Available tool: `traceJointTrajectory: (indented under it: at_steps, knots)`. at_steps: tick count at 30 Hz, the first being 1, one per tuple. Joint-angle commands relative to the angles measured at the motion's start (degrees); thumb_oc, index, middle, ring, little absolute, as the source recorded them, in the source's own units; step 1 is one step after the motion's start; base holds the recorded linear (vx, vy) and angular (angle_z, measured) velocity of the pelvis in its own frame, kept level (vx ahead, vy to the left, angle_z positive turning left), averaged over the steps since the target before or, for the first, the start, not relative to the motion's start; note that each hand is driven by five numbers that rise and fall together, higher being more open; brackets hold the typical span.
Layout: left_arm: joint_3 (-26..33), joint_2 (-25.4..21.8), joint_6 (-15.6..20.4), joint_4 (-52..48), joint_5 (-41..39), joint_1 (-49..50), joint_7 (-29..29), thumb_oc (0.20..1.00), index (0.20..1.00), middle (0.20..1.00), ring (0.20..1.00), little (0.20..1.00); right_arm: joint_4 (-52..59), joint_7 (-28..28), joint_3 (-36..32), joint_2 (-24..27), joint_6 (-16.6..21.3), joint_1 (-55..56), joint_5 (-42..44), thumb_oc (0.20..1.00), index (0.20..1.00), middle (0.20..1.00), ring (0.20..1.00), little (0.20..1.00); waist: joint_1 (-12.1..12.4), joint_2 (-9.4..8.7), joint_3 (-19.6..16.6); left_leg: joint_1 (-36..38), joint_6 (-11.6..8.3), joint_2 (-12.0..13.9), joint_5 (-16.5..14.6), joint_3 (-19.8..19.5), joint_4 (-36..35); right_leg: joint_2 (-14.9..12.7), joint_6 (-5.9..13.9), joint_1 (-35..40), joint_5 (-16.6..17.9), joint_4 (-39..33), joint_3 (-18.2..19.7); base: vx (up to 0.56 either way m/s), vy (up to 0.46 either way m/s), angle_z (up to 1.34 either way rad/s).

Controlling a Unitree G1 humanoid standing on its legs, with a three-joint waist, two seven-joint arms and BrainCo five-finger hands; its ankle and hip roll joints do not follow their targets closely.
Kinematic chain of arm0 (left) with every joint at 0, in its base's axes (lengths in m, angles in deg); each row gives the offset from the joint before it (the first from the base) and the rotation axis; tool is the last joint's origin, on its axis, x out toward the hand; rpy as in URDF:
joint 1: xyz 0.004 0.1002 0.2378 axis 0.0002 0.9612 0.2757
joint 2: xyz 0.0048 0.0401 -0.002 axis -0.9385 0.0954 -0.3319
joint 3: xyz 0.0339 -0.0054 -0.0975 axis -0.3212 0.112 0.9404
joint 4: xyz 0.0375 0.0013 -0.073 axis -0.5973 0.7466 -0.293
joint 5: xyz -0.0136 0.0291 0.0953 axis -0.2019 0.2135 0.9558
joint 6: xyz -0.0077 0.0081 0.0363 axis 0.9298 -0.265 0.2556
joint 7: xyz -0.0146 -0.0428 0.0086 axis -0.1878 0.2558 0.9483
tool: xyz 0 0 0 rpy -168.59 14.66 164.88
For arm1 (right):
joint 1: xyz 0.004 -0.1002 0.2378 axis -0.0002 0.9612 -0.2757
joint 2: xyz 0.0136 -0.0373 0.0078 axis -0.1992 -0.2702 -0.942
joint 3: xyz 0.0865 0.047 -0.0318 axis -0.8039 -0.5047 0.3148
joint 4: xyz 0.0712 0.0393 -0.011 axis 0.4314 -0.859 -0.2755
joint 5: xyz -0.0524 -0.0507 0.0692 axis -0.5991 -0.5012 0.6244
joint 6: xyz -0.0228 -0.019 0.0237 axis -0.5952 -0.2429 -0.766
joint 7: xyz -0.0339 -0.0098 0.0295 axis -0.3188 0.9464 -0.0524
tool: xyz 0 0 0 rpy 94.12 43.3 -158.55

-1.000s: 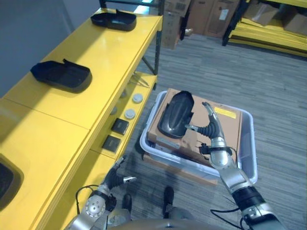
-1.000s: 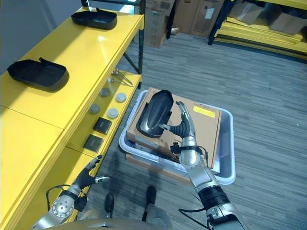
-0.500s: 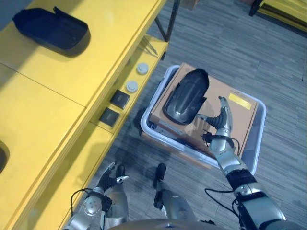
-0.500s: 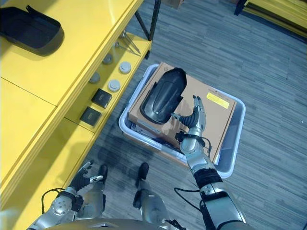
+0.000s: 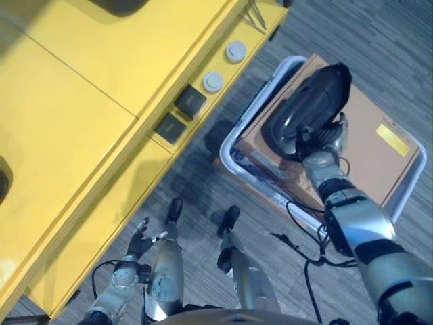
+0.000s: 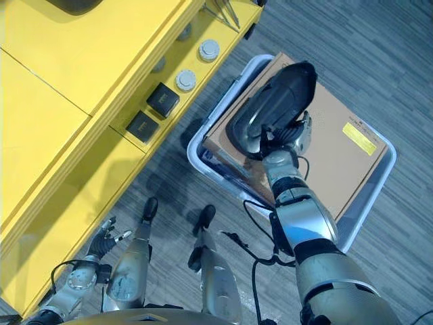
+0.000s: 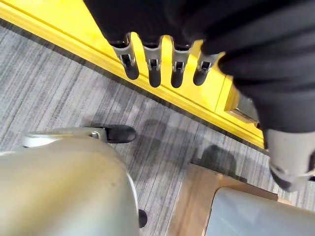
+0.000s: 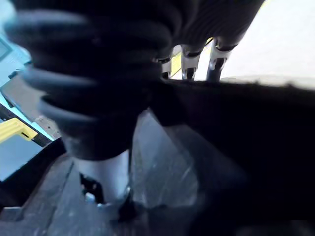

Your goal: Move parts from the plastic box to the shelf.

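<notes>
Reaching forward since a second ago, the right hand point(image 6: 287, 139) now starts to close on the near end of the black part point(image 6: 274, 108), a glossy, elongated curved shell lying on the cardboard sheet point(image 6: 338, 156) atop the plastic box point(image 6: 379, 196). A yellow label point(image 6: 358, 138) there is unreadable. The left hand point(image 6: 103, 238) hangs low, fingers relaxed.

Two white discs point(image 5: 224, 66) and two black blocks point(image 5: 180, 114).
</notes>
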Motion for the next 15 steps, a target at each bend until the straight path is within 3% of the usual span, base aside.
traceJointTrajectory:
  at_steps: [1, 7, 10, 11, 15]
  knots:
    - [-2.26, 0.09, 0.55, -0.63, -2.01, 0.55, 0.02, 1.000, 1.000, 1.000, 1.000, 1.000, -0.69, 5.45, 2.92, -2.01, -0.96, 2.21, 2.46, 0.200, 0.200, 0.200, 0.200, 0.200, 1.77, 0.04, -1.44, 0.20, 2.33, -0.34, -4.09, -1.58, -0.46, -2.16, 5.57, 3.58, -7.67, -0.24, 0.43, 0.00, 0.023, 0.03]
    - [-1.17, 0.01, 0.32, 0.43, -2.17, 0.09, 0.25, 1.000, 1.000, 1.000, 1.000, 1.000, -2.31, 6.85, 3.03, -2.34, -1.83, 3.78, 1.03, 0.200, 0.200, 0.200, 0.200, 0.200, 1.43, 0.06, -2.99, 1.76, 2.36, -0.48, -4.45, -1.73, -0.46, -2.51, 5.37, 5.31, -8.09, -0.24, -0.02, 0.00, 0.000, 0.00]
    - [0.19, -1.06, 0.03, -1.37, -0.74, 0.29, 0.90, 1.000, 1.000, 1.000, 1.000, 1.000, -1.05, 9.02, 4.52, -0.41, -2.88, 6.26, -4.11, 0.200, 0.200, 0.200, 0.200, 0.200, 0.55, -0.50, -4.63, 4.55, 2.37, -0.20, -4.88, -0.88, -0.46, -2.62, 5.23, 7.53, -8.61, -0.24, 0.45, 0.04, -0.025, 0.03]
    - [1.96, -3.80, 0.50, -7.86, 1.41, 1.71, 1.23, 1.000, 1.000, 1.000, 1.000, 1.000, 1.51, 9.55, 4.62, 2.61, -2.58, 9.42, -7.31, 0.200, 0.200, 0.200, 0.200, 0.200, -0.29, -0.75, -5.78, 5.95, 2.52, -0.10, -5.09, -0.53, -0.46, -2.90, 5.23, 8.82, -8.67, -0.24, 0.53, 0.06, -0.055, -0.03]
    - [4.27, -8.51, 1.03, -16.88, 8.60, 3.05, 2.51, 1.000, 1.000, 1.000, 1.000, 1.000, 11.53, 9.64, 4.42, 7.35, -1.43, 15.57, -12.46, 0.200, 0.200, 0.200, 0.200, 0.200, -1.60, -0.78, -7.50, 8.89, 2.41, 0.13, -5.99, 0.59, -0.46, -2.81, 5.20, 11.33, -9.29, -0.24, 1.25, 0.06, -0.038, -0.03]
